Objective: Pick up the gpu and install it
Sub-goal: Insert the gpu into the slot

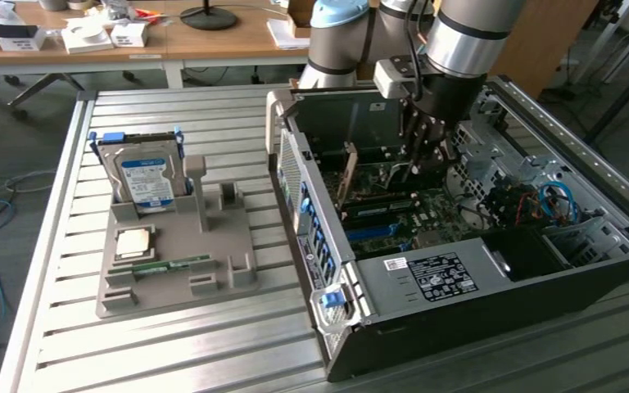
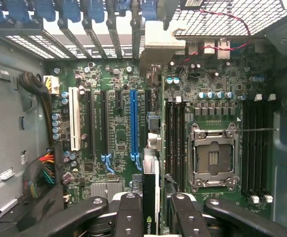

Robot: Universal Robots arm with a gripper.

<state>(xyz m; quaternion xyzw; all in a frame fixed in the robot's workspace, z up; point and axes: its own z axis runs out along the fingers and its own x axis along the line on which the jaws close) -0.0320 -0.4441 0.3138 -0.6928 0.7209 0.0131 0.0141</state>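
- Black two-fingered gripper (image 2: 153, 217), closest to the wrist camera, has its fingers (image 2: 130, 213) clamped on the thin dark-green gpu card (image 2: 150, 190). The card is held edge-on above the green motherboard (image 2: 118, 143) inside the open dark computer case (image 1: 490, 319).
- Its pale metal bracket (image 2: 162, 42) sits close to the row of blue rear slot latches (image 2: 91, 12). I judge it could snag there if it comes down tilted.
- From this angle the card edge looks beside the long blue expansion slot (image 2: 133, 121) rather than over it, though the angle may deceive. Pressing down misaligned could scrape the contacts or nearby capacitors.
- With the grip on a narrow edge, a skewed push may let the card pivot or slip.
- Room is tight toward the black memory slots (image 2: 175, 140). The bare silver processor socket (image 2: 214, 155) lies farther off and should be avoided.
- Case walls hem the arm in, while the grey parts tray (image 1: 161, 295) on the slatted metal table (image 1: 128, 352) stands well apart.
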